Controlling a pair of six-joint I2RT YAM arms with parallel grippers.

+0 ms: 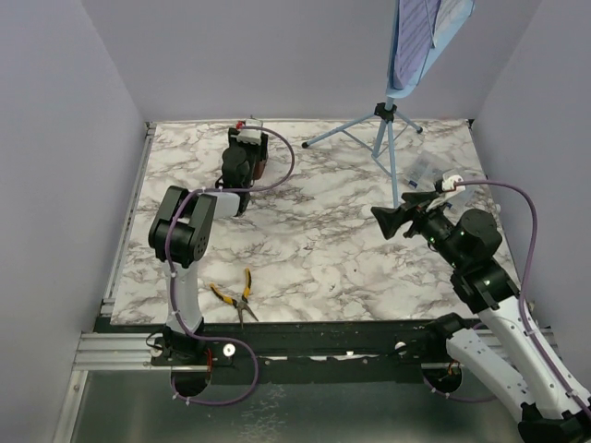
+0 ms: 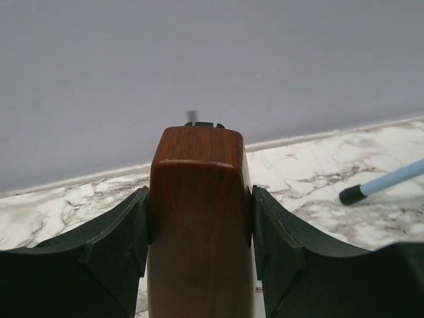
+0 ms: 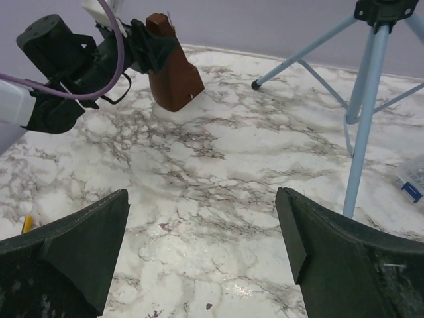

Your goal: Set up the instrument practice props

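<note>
pliers point(image 1: 236, 297): front left (yellow handles) | clear box point(image 1: 427, 170): right side

Music stand point(image 1: 407, 57): one
Sheet of music point(image 1: 451, 13): one
Metronome point(image 3: 173, 78): one
Pliers point(image 1: 238, 297): one
Clear box point(image 1: 427, 171): one
Robot arms: two, left arm point(image 1: 185, 235) and right arm point(image 1: 480, 268)

A white counter point(image 1: 314, 240) with grey marble veining is boxed in by 3 plain pale lilac walls: a left wall point(image 1: 65, 138), a back wall point(image 1: 277, 55) and a right wall point(image 1: 545, 92), each rising from its edge. A ribbed aluminium rail point(image 1: 120, 351) runs along the near edge, with a dull grey metal sheet point(image 1: 323, 415) below it. The light is soft and even.
</note>
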